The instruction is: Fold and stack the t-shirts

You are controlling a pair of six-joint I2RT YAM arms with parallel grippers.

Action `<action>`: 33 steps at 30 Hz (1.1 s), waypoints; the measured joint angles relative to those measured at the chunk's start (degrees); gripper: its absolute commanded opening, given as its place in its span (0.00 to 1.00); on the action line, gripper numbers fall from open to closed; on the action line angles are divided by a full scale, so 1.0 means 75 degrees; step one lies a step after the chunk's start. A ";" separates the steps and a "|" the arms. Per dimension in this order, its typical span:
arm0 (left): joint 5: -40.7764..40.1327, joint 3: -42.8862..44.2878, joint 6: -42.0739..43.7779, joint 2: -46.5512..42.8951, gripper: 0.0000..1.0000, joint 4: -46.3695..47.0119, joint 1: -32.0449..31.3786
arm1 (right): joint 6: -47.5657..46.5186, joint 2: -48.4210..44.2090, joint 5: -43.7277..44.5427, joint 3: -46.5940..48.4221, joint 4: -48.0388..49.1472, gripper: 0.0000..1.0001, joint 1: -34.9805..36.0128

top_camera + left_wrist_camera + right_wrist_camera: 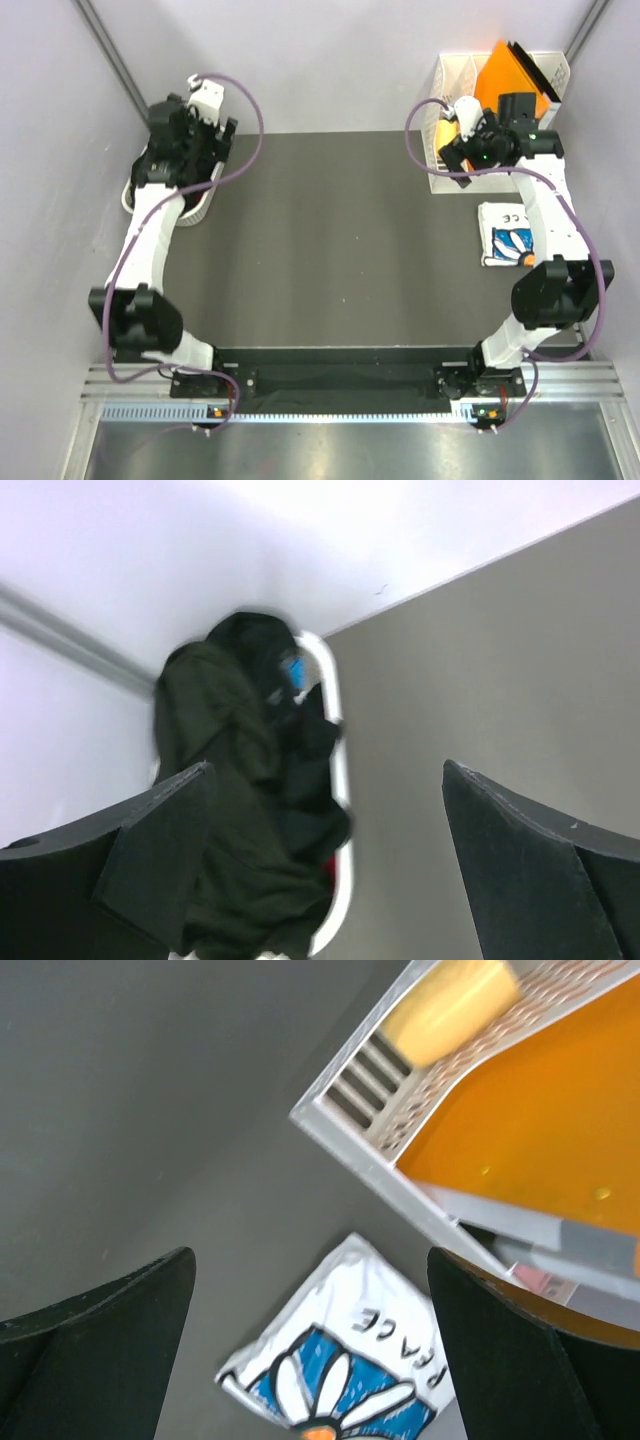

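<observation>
Left gripper [325, 800] gapes wide and empty, hovering over black tees [240, 820] heaped in a basket [335, 710] at the table's [500, 680] left edge. Right gripper [310, 1270] is likewise wide and empty, above a rack beside the folded white tee [340, 1380].

The middle of the dark table [330, 250] is lying open from side to side. A white basket [345, 880] heaped with black tees [240, 780] is blocking the far left corner. A white bin [455, 75], an orange folder [505, 70] and a folded white tee [500, 240] are crowding the far right.
</observation>
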 measured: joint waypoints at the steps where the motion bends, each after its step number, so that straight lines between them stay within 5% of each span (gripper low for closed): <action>1: -0.0219 0.0504 0.0041 0.0353 0.96 -0.0344 -0.0003 | -0.0032 0.0216 0.0038 0.0312 -0.0396 1.00 0.0000; 2: -0.0478 0.1145 0.0122 0.0787 0.86 -0.0743 -0.0003 | -0.0023 0.0376 0.0085 0.0586 -0.0764 1.00 0.0006; 6: -0.1626 0.2932 0.0833 0.2343 0.96 -0.1661 0.0000 | 0.0047 0.0595 0.0239 0.1300 -0.1638 1.00 0.0090; 9: -0.2591 0.3471 0.1571 0.3124 0.84 -0.1938 0.0000 | 0.0216 0.0670 0.0291 0.1810 -0.1926 1.00 0.0192; 13: -0.3780 0.4564 0.2320 0.4383 0.91 -0.2180 0.0000 | 0.0341 0.0717 0.0286 0.2183 -0.2063 1.00 0.0335; 27: -0.6443 0.4937 0.3786 0.6642 0.91 -0.1355 0.0504 | 0.0548 0.0192 0.0233 0.0924 -0.1530 1.00 0.0766; 30: -0.6665 0.4995 0.3803 0.6703 0.65 -0.1271 0.0539 | 0.0618 0.0192 0.0216 0.0924 -0.1492 1.00 0.0793; 33: -0.6761 0.5085 0.3675 0.6703 0.68 -0.1282 0.0562 | 0.0726 0.0192 0.0207 0.0918 -0.1466 1.00 0.0804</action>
